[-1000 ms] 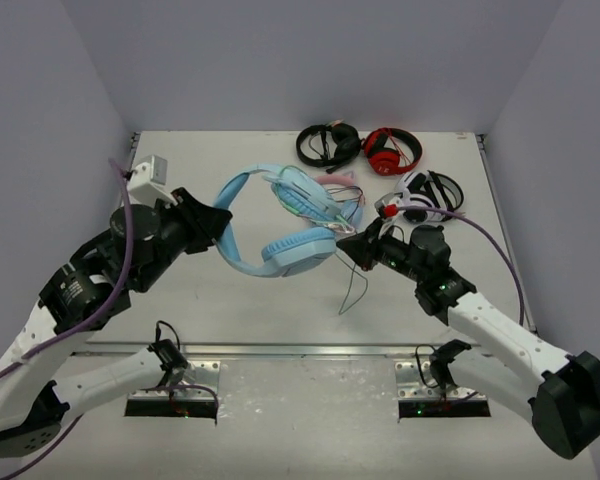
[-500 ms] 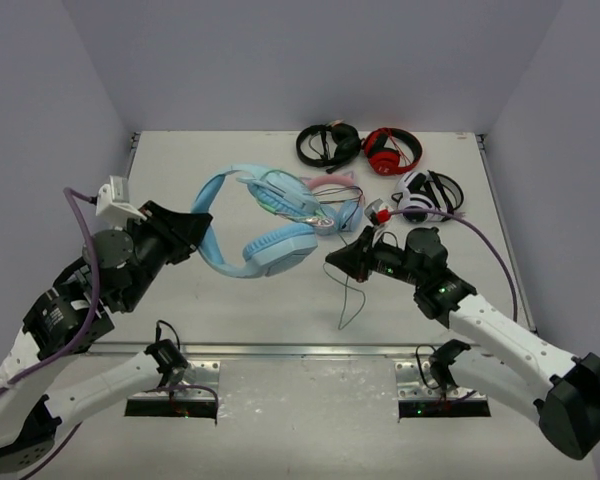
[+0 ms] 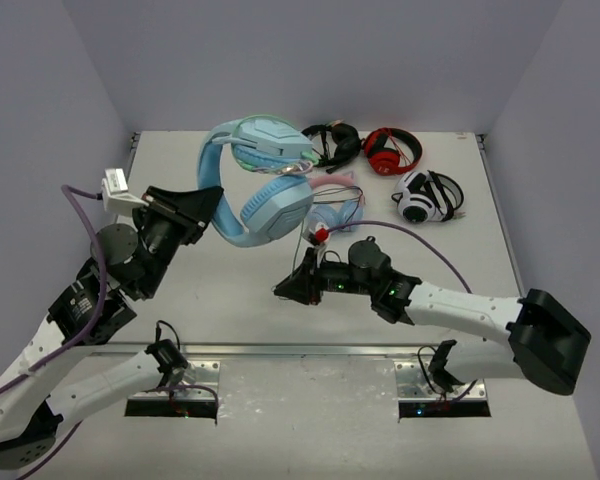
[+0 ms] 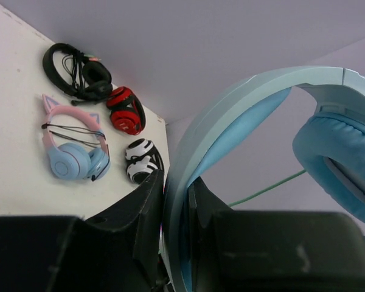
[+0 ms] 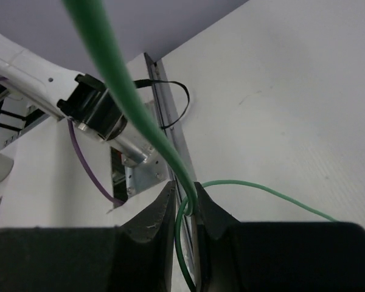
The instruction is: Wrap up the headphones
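The large light blue headphones [image 3: 265, 190] hang in the air above the table's middle left, cups to the right. My left gripper [image 3: 212, 203] is shut on their wide blue headband [image 4: 231, 115], which runs up between the black fingers [image 4: 147, 201]. One padded cup [image 4: 340, 164] fills the right of the left wrist view. My right gripper [image 3: 283, 291] is shut on the thin pale green cable [image 5: 118, 85], well above the table near the front edge. The cable [image 3: 306, 258] rises from it toward the cups and loops below the fingers [image 5: 161, 210].
Pink-and-blue cat-ear headphones [image 3: 335, 205] lie just behind my right arm. Black headphones [image 3: 328, 143] and red ones [image 3: 390, 150] lie at the back. White-and-black headphones [image 3: 425, 195] lie at the right. A metal rail [image 3: 310, 350] runs along the table's front edge.
My left gripper has raised the blue headphones a little higher and tilted them. My right gripper has moved left and toward the front edge, drawing the cable with it.
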Controlling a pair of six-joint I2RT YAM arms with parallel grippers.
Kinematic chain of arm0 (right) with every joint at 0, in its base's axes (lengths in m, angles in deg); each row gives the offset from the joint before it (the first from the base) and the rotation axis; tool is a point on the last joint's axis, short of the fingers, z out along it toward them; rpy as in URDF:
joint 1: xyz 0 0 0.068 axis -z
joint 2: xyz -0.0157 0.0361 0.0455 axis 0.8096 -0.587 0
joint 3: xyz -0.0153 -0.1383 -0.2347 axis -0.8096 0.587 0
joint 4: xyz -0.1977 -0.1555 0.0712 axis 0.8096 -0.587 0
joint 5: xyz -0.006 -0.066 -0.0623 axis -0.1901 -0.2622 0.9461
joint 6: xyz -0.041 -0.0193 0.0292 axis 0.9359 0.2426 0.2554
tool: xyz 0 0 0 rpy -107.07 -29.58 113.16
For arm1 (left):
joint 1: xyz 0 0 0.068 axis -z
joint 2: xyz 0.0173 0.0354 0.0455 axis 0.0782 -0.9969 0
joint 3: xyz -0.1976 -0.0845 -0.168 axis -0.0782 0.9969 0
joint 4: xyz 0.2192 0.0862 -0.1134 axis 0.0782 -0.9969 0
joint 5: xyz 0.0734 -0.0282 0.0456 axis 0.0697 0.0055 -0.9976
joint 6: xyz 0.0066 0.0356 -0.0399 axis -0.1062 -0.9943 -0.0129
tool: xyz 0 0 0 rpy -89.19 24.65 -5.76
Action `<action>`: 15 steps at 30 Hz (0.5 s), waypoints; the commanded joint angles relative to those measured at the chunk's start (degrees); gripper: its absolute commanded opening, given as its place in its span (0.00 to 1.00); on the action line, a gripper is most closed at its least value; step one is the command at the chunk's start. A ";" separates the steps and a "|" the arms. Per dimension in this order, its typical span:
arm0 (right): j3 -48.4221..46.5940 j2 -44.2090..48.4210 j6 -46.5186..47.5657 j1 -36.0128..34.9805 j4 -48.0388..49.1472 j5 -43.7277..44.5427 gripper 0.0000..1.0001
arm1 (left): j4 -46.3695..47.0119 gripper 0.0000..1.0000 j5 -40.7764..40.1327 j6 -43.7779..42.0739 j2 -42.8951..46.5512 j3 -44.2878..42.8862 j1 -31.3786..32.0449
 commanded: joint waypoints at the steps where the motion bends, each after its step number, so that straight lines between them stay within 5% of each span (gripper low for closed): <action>1: -4.82 -3.97 -0.84 -3.50 8.74 1.95 0.15 | 10.06 0.00 -3.05 4.98 0.36 -4.34 -0.20; 9: -8.00 -11.37 4.87 -9.84 6.55 3.71 0.14 | -4.61 0.00 -16.75 3.40 -3.33 -14.44 -0.20; 15: -4.04 -10.05 4.87 -13.35 11.03 3.45 0.20 | -6.47 0.00 -24.14 2.96 -2.10 -13.22 -0.20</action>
